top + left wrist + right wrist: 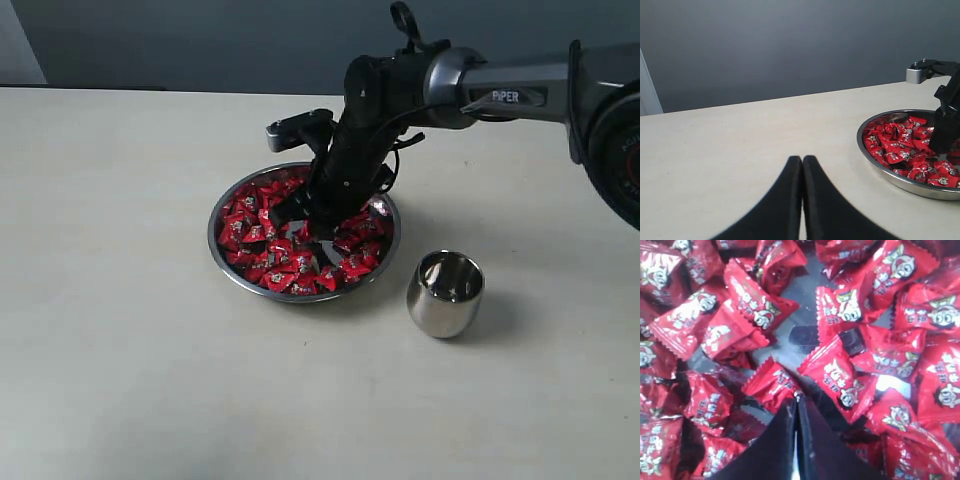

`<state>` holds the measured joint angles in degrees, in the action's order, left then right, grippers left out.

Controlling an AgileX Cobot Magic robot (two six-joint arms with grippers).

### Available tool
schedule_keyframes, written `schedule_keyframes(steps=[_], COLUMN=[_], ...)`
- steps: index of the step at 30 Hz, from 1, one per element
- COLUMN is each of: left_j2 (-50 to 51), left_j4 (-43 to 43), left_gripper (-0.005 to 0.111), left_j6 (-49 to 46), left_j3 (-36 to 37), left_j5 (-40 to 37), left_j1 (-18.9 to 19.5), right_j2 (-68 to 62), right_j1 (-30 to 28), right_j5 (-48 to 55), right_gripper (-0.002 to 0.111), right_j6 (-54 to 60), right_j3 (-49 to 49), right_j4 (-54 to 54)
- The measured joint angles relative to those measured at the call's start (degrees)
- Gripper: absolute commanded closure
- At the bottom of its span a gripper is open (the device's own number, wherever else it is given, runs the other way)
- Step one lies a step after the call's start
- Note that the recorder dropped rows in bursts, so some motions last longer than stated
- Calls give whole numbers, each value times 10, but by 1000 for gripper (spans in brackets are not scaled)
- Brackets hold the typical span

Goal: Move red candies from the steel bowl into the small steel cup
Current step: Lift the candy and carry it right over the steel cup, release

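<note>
The steel bowl (216, 246) sits mid-table, filled with red candies (268, 262). My right gripper (299, 226) reaches down into it. Seen from the right wrist, the right gripper (798, 397) has its jaws pressed together, and the corner of one red candy (771, 386) is pinched at their tips. More red candies (850, 305) lie all around, with bare bowl bottom (790, 315) between them. The small steel cup (446, 292) stands upright to the right of the bowl and nearer the front. My left gripper (802, 159) is shut and empty above bare table, left of the bowl (866, 150).
The beige table (120, 330) stretches around the bowl and cup. A grey wall (790, 45) runs behind its far edge. The right arm (500, 95) comes in from the right, above the bowl's far side.
</note>
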<state>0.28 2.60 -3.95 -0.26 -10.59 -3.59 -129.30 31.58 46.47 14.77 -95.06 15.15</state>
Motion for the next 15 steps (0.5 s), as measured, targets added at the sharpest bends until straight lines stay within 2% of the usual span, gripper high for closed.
schedule_keyframes(steps=[8,15], left_j2=[0,0], left_j4=[0,0], left_gripper=[105,105], left_j6=[0,0], left_j3=[0,0], left_j5=[0,0], left_j1=[0,0], right_j2=[107,192], right_j1=[0,0], right_j5=[5,73], right_gripper=[109,109], right_j6=[0,-41], right_j3=[0,7], right_j4=[0,-47])
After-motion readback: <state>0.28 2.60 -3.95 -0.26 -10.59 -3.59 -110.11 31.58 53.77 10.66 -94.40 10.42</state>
